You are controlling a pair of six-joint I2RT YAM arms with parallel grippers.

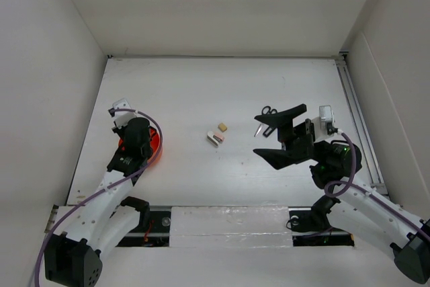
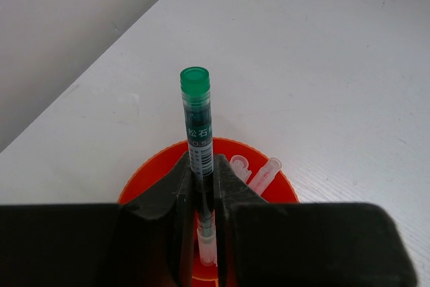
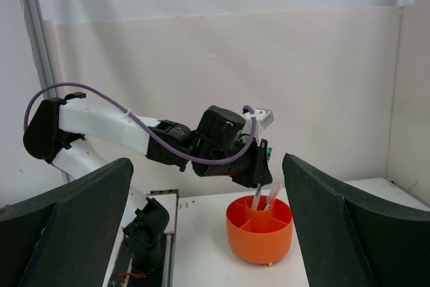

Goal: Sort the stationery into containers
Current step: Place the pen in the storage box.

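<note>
My left gripper (image 2: pixel 200 166) is shut on a thin dark pen with a green cap (image 2: pixel 196 109), held upright with its lower end down inside the orange cup (image 2: pixel 151 166). Two more pens (image 2: pixel 262 174) stand in the cup's centre compartment. In the top view the left gripper (image 1: pixel 138 140) covers most of the cup (image 1: pixel 156 147). My right gripper (image 1: pixel 259 136) hangs wide open and empty above the table, just near of the black-handled scissors (image 1: pixel 268 110). A small yellow block and a small pink-and-white stapler lie mid-table. The right wrist view shows the cup (image 3: pixel 259 236) beneath the left gripper (image 3: pixel 259 169).
White walls close in the table (image 1: pixel 201 85) at the left, back and right. A metal rail (image 1: pixel 356 112) runs along the right edge. The orange cup is divided into several compartments around a round centre.
</note>
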